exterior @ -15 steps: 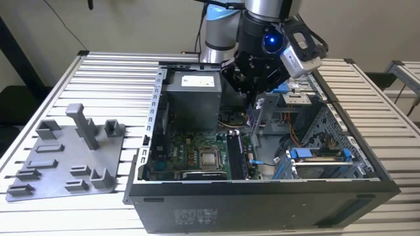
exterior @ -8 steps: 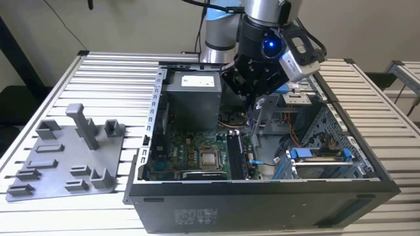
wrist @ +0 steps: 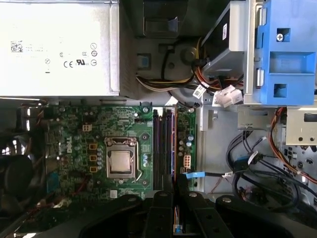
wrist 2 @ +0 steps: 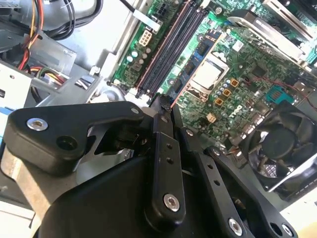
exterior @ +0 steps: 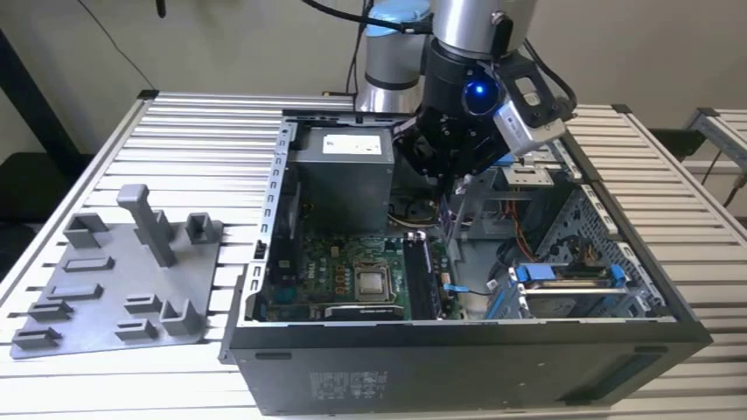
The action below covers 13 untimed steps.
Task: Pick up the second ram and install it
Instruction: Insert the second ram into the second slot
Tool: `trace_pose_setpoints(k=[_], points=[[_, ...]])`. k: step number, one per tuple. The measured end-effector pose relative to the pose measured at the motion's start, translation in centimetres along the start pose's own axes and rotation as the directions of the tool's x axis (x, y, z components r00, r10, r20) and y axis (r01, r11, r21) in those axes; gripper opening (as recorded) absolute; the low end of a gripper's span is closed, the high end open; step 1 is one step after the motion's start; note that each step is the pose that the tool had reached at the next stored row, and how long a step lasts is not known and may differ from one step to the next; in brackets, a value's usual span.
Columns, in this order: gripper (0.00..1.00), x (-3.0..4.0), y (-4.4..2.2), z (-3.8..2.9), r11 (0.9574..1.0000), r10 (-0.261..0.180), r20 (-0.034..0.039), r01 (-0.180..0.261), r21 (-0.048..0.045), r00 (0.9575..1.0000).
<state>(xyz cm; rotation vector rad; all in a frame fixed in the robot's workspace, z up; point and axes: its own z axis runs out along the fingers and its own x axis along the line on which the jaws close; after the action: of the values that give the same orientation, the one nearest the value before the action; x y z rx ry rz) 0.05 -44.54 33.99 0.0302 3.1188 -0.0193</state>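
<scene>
While the gripper [exterior: 459,179] hangs inside the open case [exterior: 467,341], clamped on the second ram [exterior: 450,229] above the memory slots [wrist: 163,148], we judge seating remains.

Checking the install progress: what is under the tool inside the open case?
Below the tool lie the motherboard's memory slots, beside the filled processor socket. The tool's linkage covers the slots' near ends.
</scene>
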Motion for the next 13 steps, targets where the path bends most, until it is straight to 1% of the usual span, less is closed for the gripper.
trace_pose_setpoints(k=[8, 10, 13], points=[[0.14, 0.01, 0.01, 0.8, 1.0, -0.001, 0.0221, 0.001, -0.0005, 0.9998], [0.14, 0.02, 0.03, 1.04, 1.0, -0.001, 0.0268, 0.001, -0.0005, 0.9996], [0.14, 0.03, 0.04, 1.42, 1.0, -0.001, 0.0308, 0.001, -0.0006, 0.9995]])
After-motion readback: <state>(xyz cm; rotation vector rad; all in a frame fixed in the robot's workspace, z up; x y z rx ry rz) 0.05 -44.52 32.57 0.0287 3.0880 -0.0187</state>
